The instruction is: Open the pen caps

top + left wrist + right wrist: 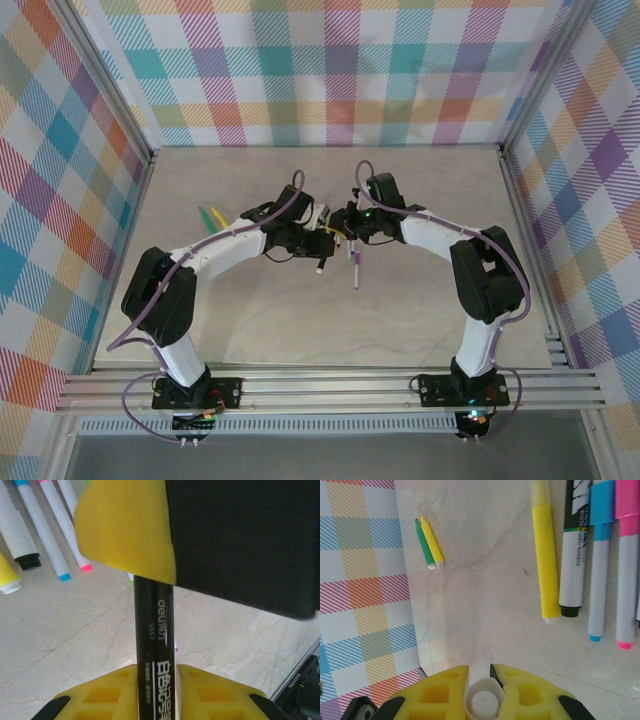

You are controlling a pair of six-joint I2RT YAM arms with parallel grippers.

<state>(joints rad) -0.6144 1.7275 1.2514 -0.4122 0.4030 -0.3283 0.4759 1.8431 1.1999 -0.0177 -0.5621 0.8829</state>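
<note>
status: one pen in hand, row not yet opened

left gripper point(156, 692): its yellow pads stand on either flank of the black pen point(155, 625). whether they clamp the barrel or only bracket it cannot be told.

right gripper point(481, 682): closed on a white round end piece point(482, 702). this is judged to be the far end of the black pen, since in the left wrist view the barrel runs up under a second yellow pad.

the black pen is held off the tabletop point(250, 320) between the two arms. no gap at a cap joint is visible.

just beside the black pen lies a row:
- a yellow highlighter point(545, 560)
- a white marker point(572, 575) with a black cap
- a blue-ended pen point(599, 580)
- a pink-ended pen point(626, 580)

each of these appears capped.

well apart from the black pen, on the left arm's side, lie a green pen point(424, 545) and a yellow pen point(432, 542). they are too small to tell whether capped.

judgement: no loose cap is visible, so the task is at an early stage. the pull on the black pen is the step in hand, and the whole row remains.
</note>
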